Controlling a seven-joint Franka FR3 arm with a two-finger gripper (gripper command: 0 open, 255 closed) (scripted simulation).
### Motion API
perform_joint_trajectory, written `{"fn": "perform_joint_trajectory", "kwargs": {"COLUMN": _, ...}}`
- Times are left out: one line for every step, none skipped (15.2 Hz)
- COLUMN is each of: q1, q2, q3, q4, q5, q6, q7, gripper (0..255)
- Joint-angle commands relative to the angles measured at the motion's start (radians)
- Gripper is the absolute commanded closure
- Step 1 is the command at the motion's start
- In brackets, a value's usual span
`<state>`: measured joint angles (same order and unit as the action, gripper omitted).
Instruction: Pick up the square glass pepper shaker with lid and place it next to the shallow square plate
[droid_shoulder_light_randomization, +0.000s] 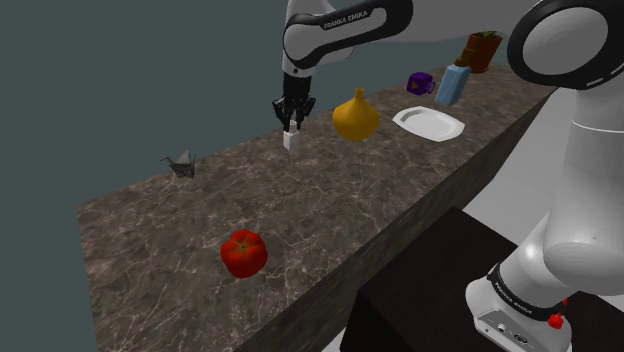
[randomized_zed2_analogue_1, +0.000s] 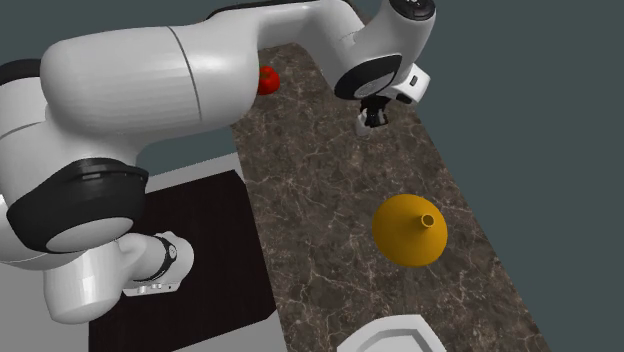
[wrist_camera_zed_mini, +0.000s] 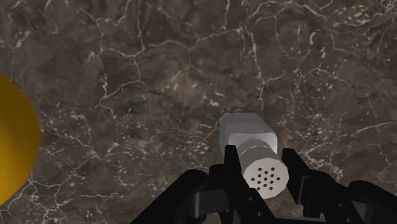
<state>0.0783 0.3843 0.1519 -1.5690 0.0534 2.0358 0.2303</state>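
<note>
- white all over, with a square body and a rounded lid pierced by small holes, the white square pepper shaker (droid_shoulder_light_randomization: 291, 141) hangs just under the black two-finger gripper (droid_shoulder_light_randomization: 293, 112) in the upper middle of the shoulder view, near the far edge of the dark marbled desk (droid_shoulder_light_randomization: 200, 230).
- in the wrist view the gripper (wrist_camera_zed_mini: 261, 159) is narrowed onto the shaker (wrist_camera_zed_mini: 247, 133): its fingers (wrist_camera_zed_mini: 299, 179) press on opposite sides of the lid, and the body points down at the desk.
- the shoulder view suggests the base is a little off the desk, but i cannot tell for sure.
- handling, as a guess: small, light and rigid, so weight is no worry. it is drawn plain white, but if it is glass as the task says, it would be slick and would chip on a hard landing.
- a hold on the lid is the weaker choice, since a rounded cap offers less contact and might work loose. the flat walls just below it would seat the fingers better.
- the white shallow square plate (droid_shoulder_light_randomization: 428, 122) lies in the upper right of the shoulder view, with the yellow round-bellied vase (droid_shoulder_light_randomization: 355, 117) standing between it and the gripper. the carry likely needs to clear that vase, then lower the shaker gently and upright beside the plate.
</note>
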Motion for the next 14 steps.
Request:
{"fn": "perform_joint_trajectory", "kwargs": {"q1": -0.001, "q2": -0.007, "q3": 0.0, "q4": 0.019, "q5": 0.0, "q6": -0.026, "q7": 0.0, "gripper": 255}}
{"fn": "perform_joint_trajectory", "kwargs": {"q1": -0.001, "q2": -0.009, "q3": 0.0, "q4": 0.028, "q5": 0.0, "q6": -0.038, "q7": 0.001, "gripper": 255}}
{"fn": "perform_joint_trajectory", "kwargs": {"q1": -0.001, "q2": -0.011, "q3": 0.0, "q4": 0.039, "q5": 0.0, "q6": -0.05, "q7": 0.002, "gripper": 255}}
{"fn": "perform_joint_trajectory", "kwargs": {"q1": -0.001, "q2": -0.013, "q3": 0.0, "q4": 0.049, "q5": 0.0, "q6": -0.063, "q7": 0.003, "gripper": 255}}
{"fn": "perform_joint_trajectory", "kwargs": {"q1": -0.001, "q2": -0.015, "q3": 0.0, "q4": 0.06, "q5": 0.0, "q6": -0.075, "q7": 0.004, "gripper": 255}}
{"fn": "perform_joint_trajectory", "kwargs": {"q1": -0.001, "q2": -0.017, "q3": 0.0, "q4": 0.071, "q5": 0.0, "q6": -0.088, "q7": 0.005, "gripper": 255}}
{"fn": "perform_joint_trajectory", "kwargs": {"q1": -0.001, "q2": -0.018, "q3": 0.001, "q4": 0.082, "q5": 0.0, "q6": -0.101, "q7": 0.005, "gripper": 255}}
{"fn": "perform_joint_trajectory", "kwargs": {"q1": -0.001, "q2": -0.02, "q3": 0.001, "q4": 0.094, "q5": 0.0, "q6": -0.113, "q7": 0.006, "gripper": 255}}
{"fn": "perform_joint_trajectory", "kwargs": {"q1": -0.001, "q2": -0.02, "q3": 0.001, "q4": 0.106, "q5": 0.0, "q6": -0.126, "q7": 0.007, "gripper": 255}}
{"fn": "perform_joint_trajectory", "kwargs": {"q1": -0.001, "q2": -0.021, "q3": 0.001, "q4": 0.118, "q5": 0.0, "q6": -0.139, "q7": 0.009, "gripper": 255}}
{"fn": "perform_joint_trajectory", "kwargs": {"q1": 0.0, "q2": -0.022, "q3": 0.001, "q4": 0.131, "q5": -0.001, "q6": -0.153, "q7": 0.01, "gripper": 255}}
{"fn": "perform_joint_trajectory", "kwargs": {"q1": 0.0, "q2": -0.022, "q3": 0.001, "q4": 0.144, "q5": -0.001, "q6": -0.166, "q7": 0.011, "gripper": 255}}
{"fn": "perform_joint_trajectory", "kwargs": {"q1": 0.0, "q2": -0.022, "q3": 0.001, "q4": 0.158, "q5": -0.001, "q6": -0.179, "q7": 0.012, "gripper": 255}}
{"fn": "perform_joint_trajectory", "kwargs": {"q1": 0.0, "q2": -0.021, "q3": 0.001, "q4": 0.172, "q5": -0.002, "q6": -0.193, "q7": 0.013, "gripper": 255}}
